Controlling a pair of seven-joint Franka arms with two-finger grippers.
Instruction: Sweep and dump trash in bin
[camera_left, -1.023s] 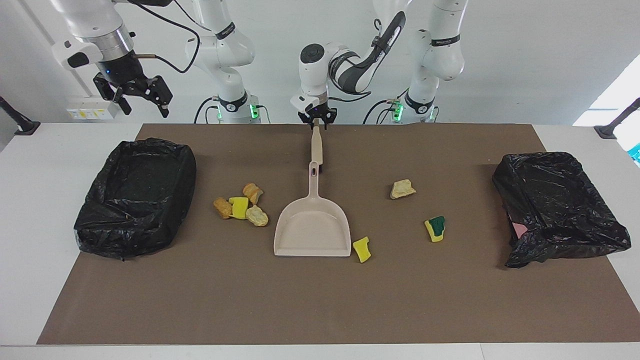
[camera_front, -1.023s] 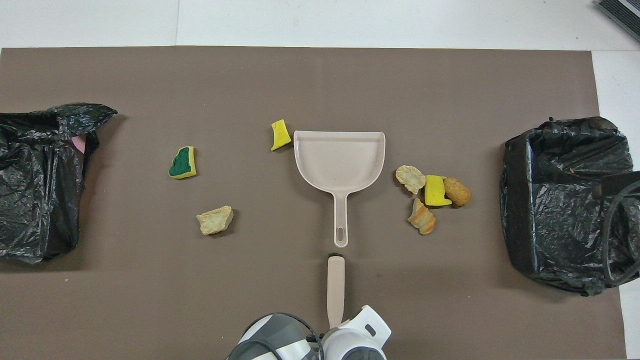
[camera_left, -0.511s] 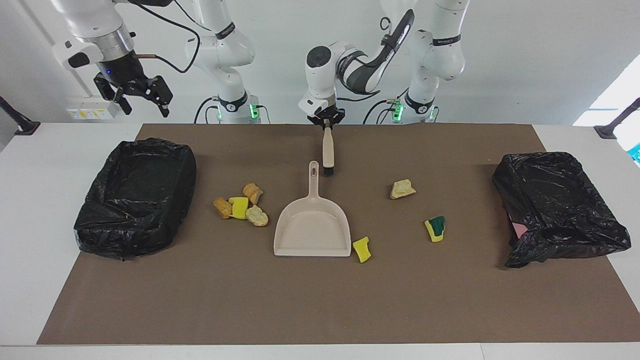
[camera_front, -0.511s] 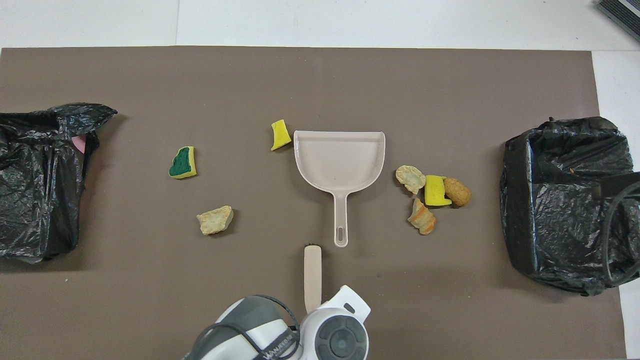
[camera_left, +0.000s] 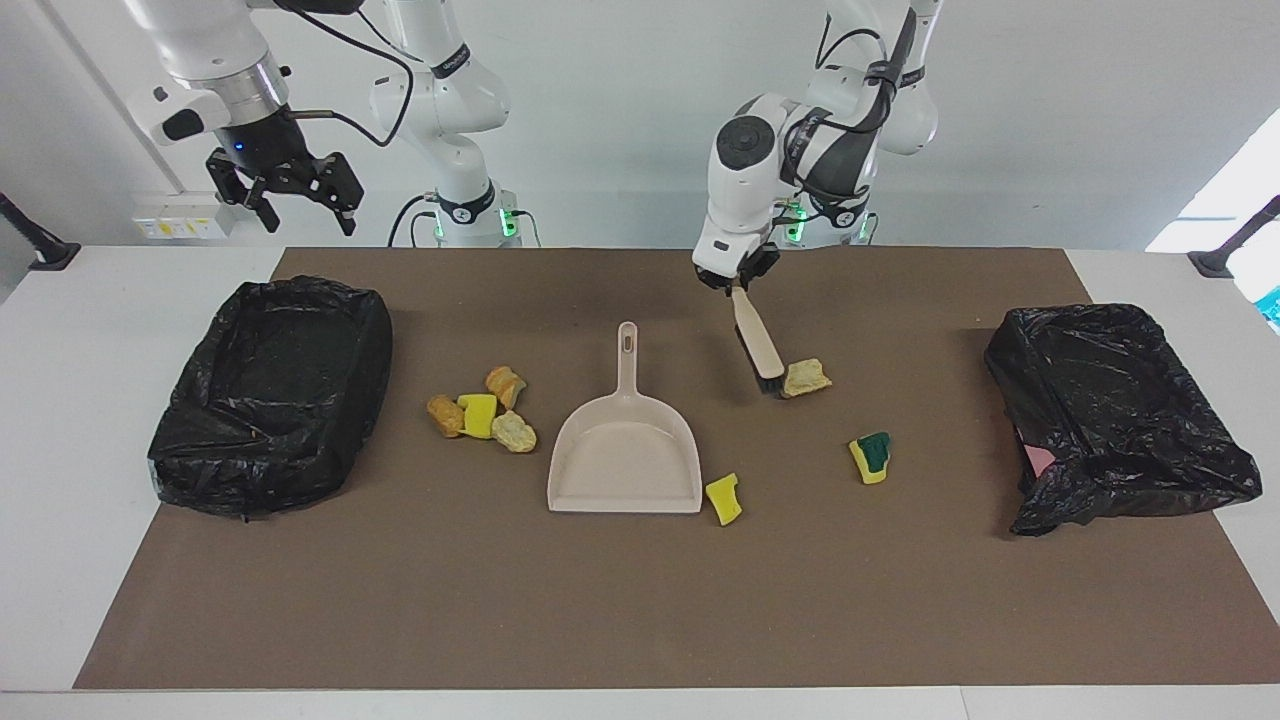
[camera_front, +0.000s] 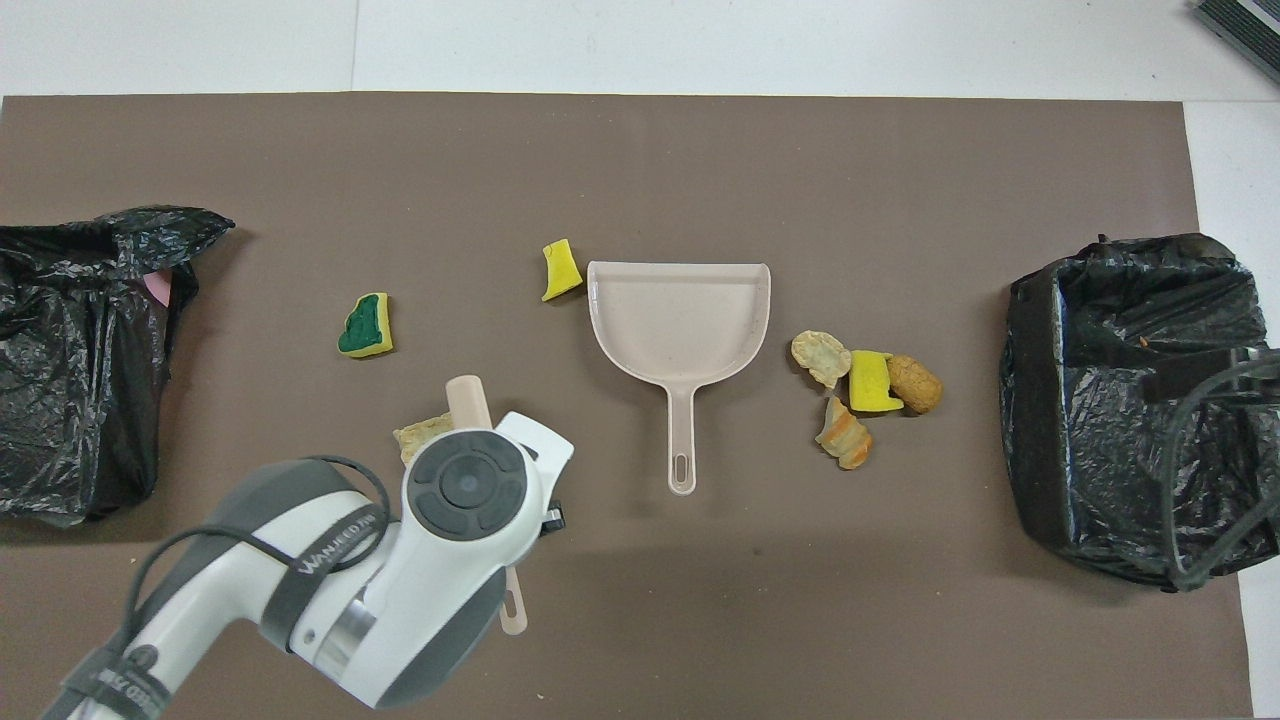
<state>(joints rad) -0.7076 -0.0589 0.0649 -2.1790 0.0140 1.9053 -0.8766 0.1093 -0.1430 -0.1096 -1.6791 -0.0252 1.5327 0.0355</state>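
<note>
My left gripper (camera_left: 737, 284) is shut on the handle of the beige hand brush (camera_left: 757, 345). The brush slants down, and its bristles hang above the mat near a tan lump of trash (camera_left: 806, 377). In the overhead view my left arm covers most of that lump (camera_front: 418, 436) and the brush (camera_front: 466, 398). A green-faced sponge (camera_left: 871, 457) and a yellow sponge (camera_left: 723, 498) lie farther from the robots. Several more scraps (camera_left: 482, 411) sit clustered beside the beige dustpan (camera_left: 625, 455) toward the right arm's end. My right gripper (camera_left: 306, 212) hangs open, high over the table edge.
A bin lined with a black bag (camera_left: 270, 395) stands at the right arm's end of the brown mat. A second black-bagged bin (camera_left: 1110, 420) stands at the left arm's end. The dustpan handle (camera_front: 681, 440) points toward the robots.
My left gripper has carried the brush away from the dustpan handle toward the left arm's end and tilted it, lifting it higher near the tan lump. The right gripper only drifted slightly.
</note>
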